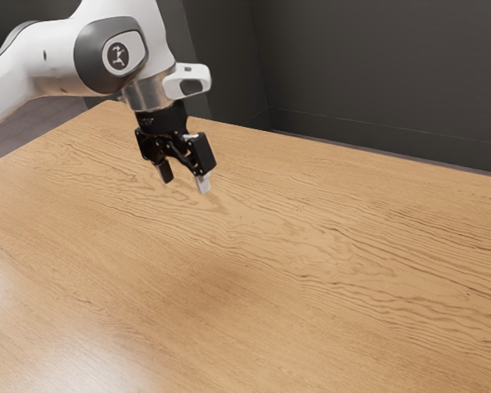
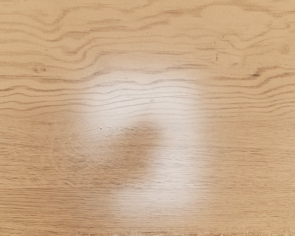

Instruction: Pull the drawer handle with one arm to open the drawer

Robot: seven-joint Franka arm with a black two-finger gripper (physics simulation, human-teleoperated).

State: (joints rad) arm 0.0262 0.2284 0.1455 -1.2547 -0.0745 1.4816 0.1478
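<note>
My black two-finger gripper (image 1: 184,178) hangs from the white arm (image 1: 57,57) over the far left part of a wooden table (image 1: 311,262). It points down and sits a short way above the surface. Its fingers (image 1: 203,182) stand apart with nothing between them, so it is open. In the wrist view the table's wood grain (image 2: 236,59) lies straight under my hand, with a pale glare patch and a soft dark shadow (image 2: 137,147) in the middle.
Dark grey walls (image 1: 376,57) rise behind the table's far edge (image 1: 376,149), which runs from the upper left toward the exterior view's right. The wooden top stretches wide toward the exterior view's right and front.
</note>
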